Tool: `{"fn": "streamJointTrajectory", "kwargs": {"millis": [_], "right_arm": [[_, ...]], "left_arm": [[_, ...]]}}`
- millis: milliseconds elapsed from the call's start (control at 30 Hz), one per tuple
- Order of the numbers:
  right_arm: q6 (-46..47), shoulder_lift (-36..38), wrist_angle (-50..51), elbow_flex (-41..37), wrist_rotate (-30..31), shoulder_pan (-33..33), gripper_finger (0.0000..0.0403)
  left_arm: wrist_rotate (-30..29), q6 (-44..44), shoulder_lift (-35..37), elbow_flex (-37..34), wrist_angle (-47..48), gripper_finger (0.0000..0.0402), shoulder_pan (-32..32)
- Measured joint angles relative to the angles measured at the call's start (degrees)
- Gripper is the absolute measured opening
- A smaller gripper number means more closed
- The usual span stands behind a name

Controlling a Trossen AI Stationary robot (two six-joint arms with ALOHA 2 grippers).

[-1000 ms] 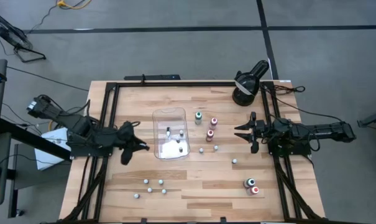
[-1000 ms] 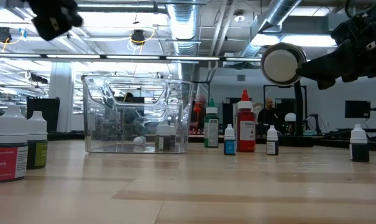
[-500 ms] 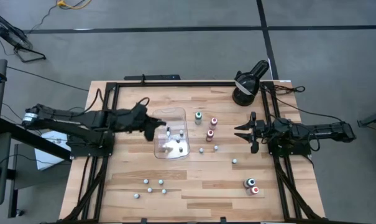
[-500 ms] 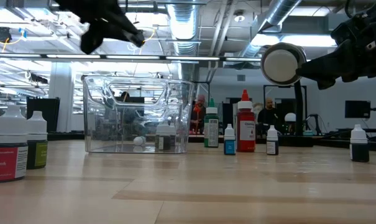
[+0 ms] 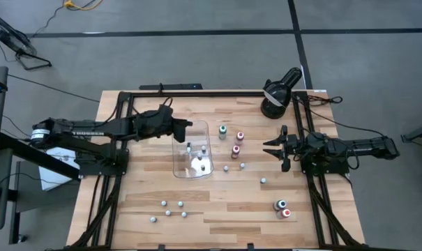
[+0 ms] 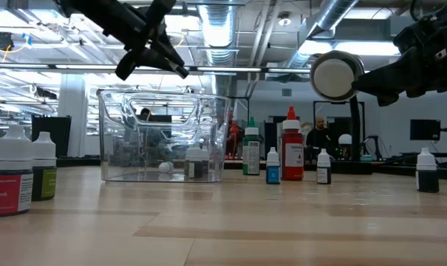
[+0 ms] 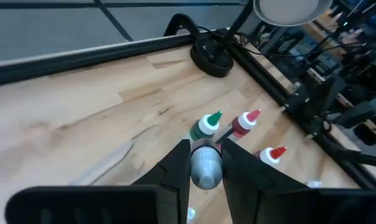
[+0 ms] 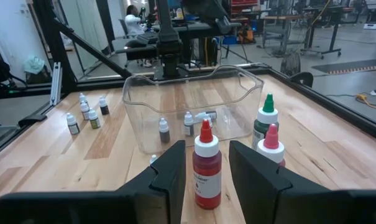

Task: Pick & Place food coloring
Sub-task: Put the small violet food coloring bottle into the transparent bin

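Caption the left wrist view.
Left pincer holding a small gray-capped bottle above the wooden table.

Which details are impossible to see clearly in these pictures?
- Small grey-capped bottle shut in the left gripper: left wrist view, its label and body are hidden by the fingers.
- Tiny white-capped bottles near the table's front edge: high view, too small to tell their colours.
- Clear rectangular plastic tray: low view, reflections blur its contents.
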State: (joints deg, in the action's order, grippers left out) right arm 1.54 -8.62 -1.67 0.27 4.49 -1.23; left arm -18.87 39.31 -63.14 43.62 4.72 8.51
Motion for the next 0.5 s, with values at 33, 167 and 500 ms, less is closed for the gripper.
{"fn": "streamJointTrajectory", "kwargs": {"millis": [33, 167, 500], "right_arm": [[0.0, 0.0, 0.0, 0.0, 0.0, 0.0, 0.0113], [0.0, 0.0, 0.0, 0.0, 0.0, 0.0, 0.0113], [0.0, 0.0, 0.0, 0.0, 0.0, 0.0, 0.0113]], "left_arm": [[0.0, -1.1, -0.7, 1.0, 0.8, 0.0064, 0.1], [0.2, -6.5, -3.6, 5.9, 7.2, 0.0064, 0.5], [6.5, -24.4, -15.0, 18.3, 25.6, 0.0064, -0.7]]}}
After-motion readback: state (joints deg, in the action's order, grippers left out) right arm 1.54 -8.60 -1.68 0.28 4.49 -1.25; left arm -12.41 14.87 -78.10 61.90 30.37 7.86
